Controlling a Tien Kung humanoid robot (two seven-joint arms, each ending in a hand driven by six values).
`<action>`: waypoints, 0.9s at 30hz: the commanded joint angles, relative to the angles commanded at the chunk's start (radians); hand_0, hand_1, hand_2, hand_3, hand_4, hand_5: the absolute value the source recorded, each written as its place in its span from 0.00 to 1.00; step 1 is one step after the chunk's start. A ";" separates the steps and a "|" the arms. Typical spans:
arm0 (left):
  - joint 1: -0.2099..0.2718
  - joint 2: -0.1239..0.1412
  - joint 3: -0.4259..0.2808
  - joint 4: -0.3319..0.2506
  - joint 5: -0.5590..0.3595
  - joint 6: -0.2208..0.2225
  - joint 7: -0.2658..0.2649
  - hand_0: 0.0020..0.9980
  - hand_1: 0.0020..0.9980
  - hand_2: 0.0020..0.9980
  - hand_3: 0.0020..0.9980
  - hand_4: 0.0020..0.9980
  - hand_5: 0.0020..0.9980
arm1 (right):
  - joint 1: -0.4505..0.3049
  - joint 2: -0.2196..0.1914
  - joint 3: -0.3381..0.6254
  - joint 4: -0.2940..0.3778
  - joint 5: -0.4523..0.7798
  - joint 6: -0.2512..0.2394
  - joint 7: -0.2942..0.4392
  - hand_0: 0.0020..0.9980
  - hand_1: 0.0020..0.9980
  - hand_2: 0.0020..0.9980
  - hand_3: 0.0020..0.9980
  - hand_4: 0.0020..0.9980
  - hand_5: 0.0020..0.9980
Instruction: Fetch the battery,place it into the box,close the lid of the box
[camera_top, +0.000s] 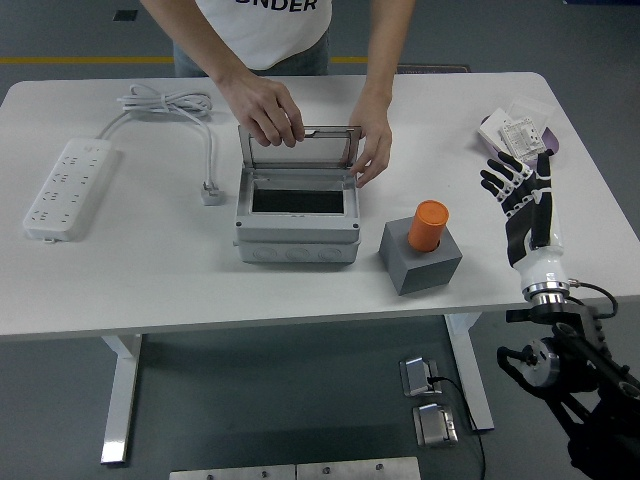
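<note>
Writing: white shirt (262, 25) of the person at the far side shows the cut-off letters "NDER"; print on the small packet (520, 133) at the table's far right is too small to read.
Right hand (523, 195): held about level above the table's (150, 290) right part, fingers spread and pointing to the far side, holding nothing.
Battery (428, 225): orange cylinder standing upright in a grey block (420, 262), just right of the box.
Box (297, 218): grey, centre of the table, lid (298, 151) raised upright at its far edge.
Person's hands: one hand (266, 108) grips the lid's top edge, the other hand (369, 145) holds its right corner.
Power strip (66, 187): white, far left, its cord (165, 105) coiled behind it.
</note>
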 joint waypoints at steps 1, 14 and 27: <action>0.000 0.000 0.000 0.000 0.000 0.000 0.000 0.63 0.68 0.58 0.57 0.54 0.00 | 0.004 0.003 -0.010 -0.002 -0.003 -0.002 0.000 0.80 0.72 0.73 0.72 0.95 1.00; -0.004 -0.001 -0.004 -0.001 0.010 -0.001 0.003 0.63 0.68 0.58 0.57 0.54 0.00 | 0.090 0.026 -0.130 -0.059 -0.031 -0.024 -0.016 0.80 0.72 0.73 0.75 1.00 1.00; -0.006 0.000 -0.009 -0.001 0.019 -0.002 0.005 0.63 0.68 0.58 0.57 0.53 0.00 | 0.147 0.037 -0.215 -0.121 -0.073 -0.037 -0.046 0.80 0.73 0.74 0.77 1.00 0.93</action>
